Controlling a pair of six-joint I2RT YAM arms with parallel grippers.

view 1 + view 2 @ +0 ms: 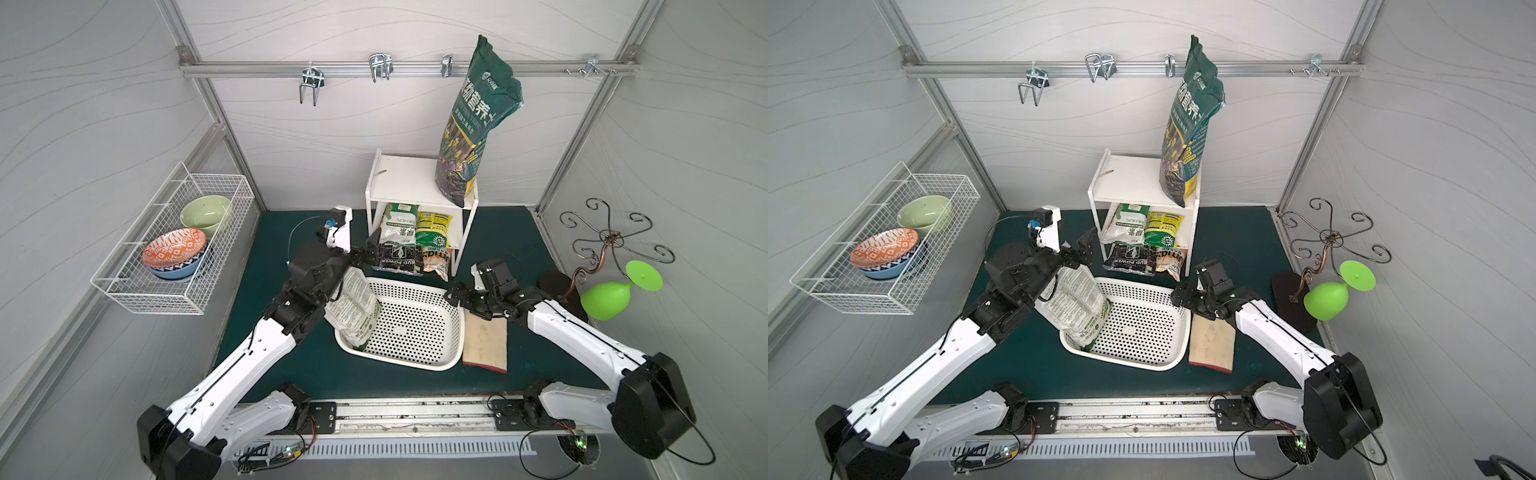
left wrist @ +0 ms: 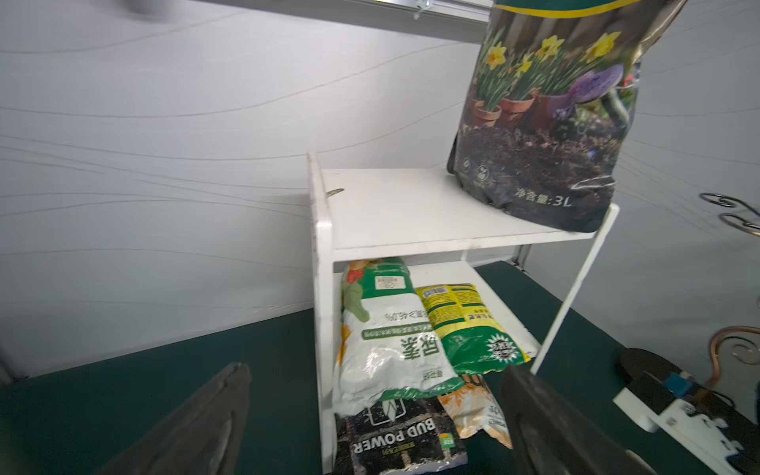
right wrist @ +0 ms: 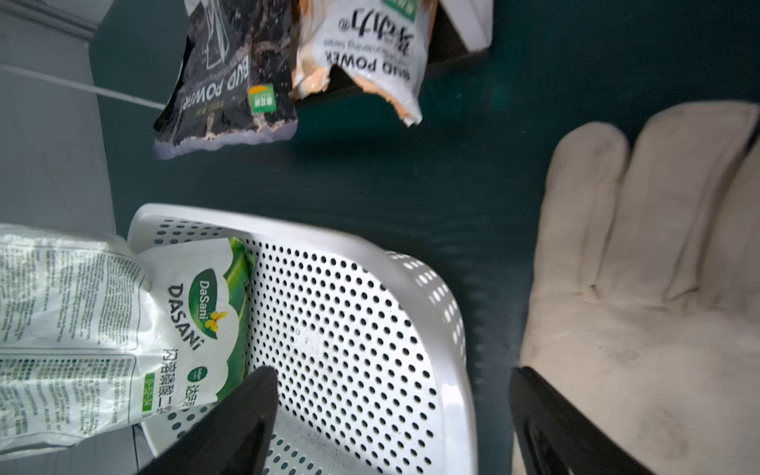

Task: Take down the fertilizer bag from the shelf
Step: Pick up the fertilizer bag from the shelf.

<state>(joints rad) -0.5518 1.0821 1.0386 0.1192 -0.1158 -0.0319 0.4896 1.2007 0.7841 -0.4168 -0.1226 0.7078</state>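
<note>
A white-and-green printed plastic fertilizer bag (image 1: 353, 307) is seen leaning in the white perforated basket (image 1: 415, 320), off the white tiered shelf (image 1: 409, 183). It is judged soft, slippery, best pinched at its crimped top edge. Both the left gripper (image 2: 370, 419) and right gripper (image 3: 390, 419) are spread wide, empty.

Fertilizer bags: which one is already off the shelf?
The white-and-green DaSani bag, leaning in the white perforated basket. The other bags are all at the shelf, including the tall dark green one on top.

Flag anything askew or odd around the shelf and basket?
Yes. The DaSani bag stands propped on the perforated basket's rim, half in, half out. On the shelf, the tall soil bag overhangs the top board's corner. Two Bud Power bags spill off the bottom tier onto the mat.
</note>
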